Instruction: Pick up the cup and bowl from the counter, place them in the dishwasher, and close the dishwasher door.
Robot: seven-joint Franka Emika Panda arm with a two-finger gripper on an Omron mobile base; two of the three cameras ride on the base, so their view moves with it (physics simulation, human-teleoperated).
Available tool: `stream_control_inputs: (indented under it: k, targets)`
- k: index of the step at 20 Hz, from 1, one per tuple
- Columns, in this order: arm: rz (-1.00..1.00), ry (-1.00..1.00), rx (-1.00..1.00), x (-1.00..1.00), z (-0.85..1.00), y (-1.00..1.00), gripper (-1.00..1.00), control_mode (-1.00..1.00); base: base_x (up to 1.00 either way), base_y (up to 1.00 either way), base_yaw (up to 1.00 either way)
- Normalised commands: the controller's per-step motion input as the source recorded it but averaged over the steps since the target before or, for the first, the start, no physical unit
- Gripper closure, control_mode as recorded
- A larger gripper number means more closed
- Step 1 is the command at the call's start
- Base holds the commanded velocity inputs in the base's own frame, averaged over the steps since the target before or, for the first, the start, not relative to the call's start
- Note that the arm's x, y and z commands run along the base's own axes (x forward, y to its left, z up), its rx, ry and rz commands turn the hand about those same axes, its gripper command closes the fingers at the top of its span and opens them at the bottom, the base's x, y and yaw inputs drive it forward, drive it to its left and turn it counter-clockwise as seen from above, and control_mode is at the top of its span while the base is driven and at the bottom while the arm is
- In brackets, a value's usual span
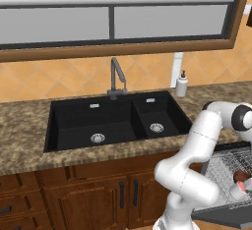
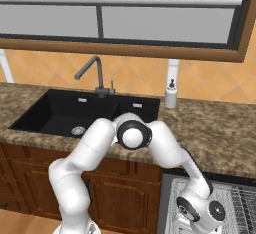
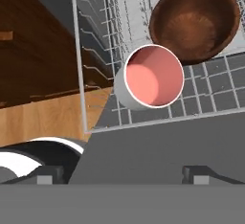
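The white cup (image 3: pixel 153 77) lies in the light grey wire rack (image 3: pixel 217 91) of the dishwasher, its salmon-red face turned toward the hand camera. The glossy brown bowl (image 3: pixel 196 22) rests right beside it, deeper in the rack and touching the cup's rim. My gripper (image 3: pixel 124 175) hovers above the lowered dishwasher door (image 3: pixel 158 144), open, its two dark tips spread wide with nothing between them. In the left base view the cup (image 1: pixel 239 190) and the bowl (image 1: pixel 241 176) sit in the rack (image 1: pixel 224 162) at the right edge. The speckled counter (image 1: pixel 24 140) runs behind.
A black double sink (image 1: pixel 113 121) with a grey faucet (image 1: pixel 117 79) is cut into the counter, and a white soap dispenser (image 1: pixel 181 84) stands by its back right corner. Brown wooden cabinets (image 1: pixel 98 194) flank the dishwasher. My white arm (image 2: pixel 165 148) arcs down over the rack (image 2: pixel 240 203).
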Motion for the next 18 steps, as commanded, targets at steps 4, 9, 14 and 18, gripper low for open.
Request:
stream_control_inputs:
  k: [4,9,14,18]
  targets:
    - [0.06,0.03,-0.02,-0.43,0.07,-0.17,-1.00,-1.00,0.00,0.00,0.00]
    - [0.06,0.06,-0.01,0.06,-0.44,-0.09,-1.00,-1.00,0.00,0.00,0.00]
    - [0.00,-0.02,0.00,0.01,-0.40,-0.08,-1.00,-1.00,0.00,0.00,0.00]
    - [0.00,-0.07,0.00,0.12,-0.37,-0.03,-1.00,-1.00,0.00,0.00,0.00]
